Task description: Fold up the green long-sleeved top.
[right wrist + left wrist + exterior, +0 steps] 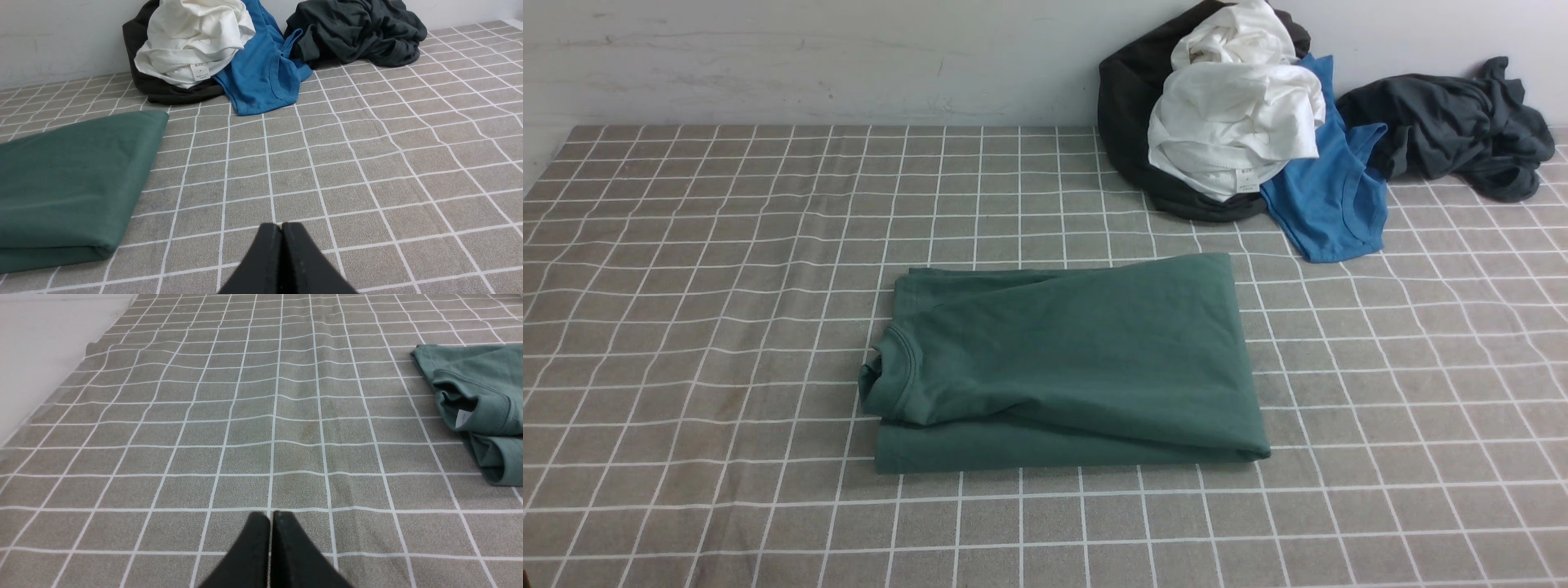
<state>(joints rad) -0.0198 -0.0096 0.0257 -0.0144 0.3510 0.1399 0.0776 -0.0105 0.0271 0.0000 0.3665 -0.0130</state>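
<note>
A: What are the arms doing?

B: The left gripper (pixel 270 516) and the right gripper (pixel 282 226) both have their fingers pressed together, empty, over the checked tablecloth (pixel 686 327).

A: And the green long-sleeved top (pixel 1078 359)?

B: In the front view it lies folded into a rectangle mid-table, neck toward nine o'clock. Beyond it, at one o'clock by the wall, sit a white garment (pixel 1233 122), a blue top (pixel 1331 204) and a dark grey garment (pixel 1454 131).

Green top (pixel 1078 359) (grey white-gridded cloth (pixel 686 327))
</note>
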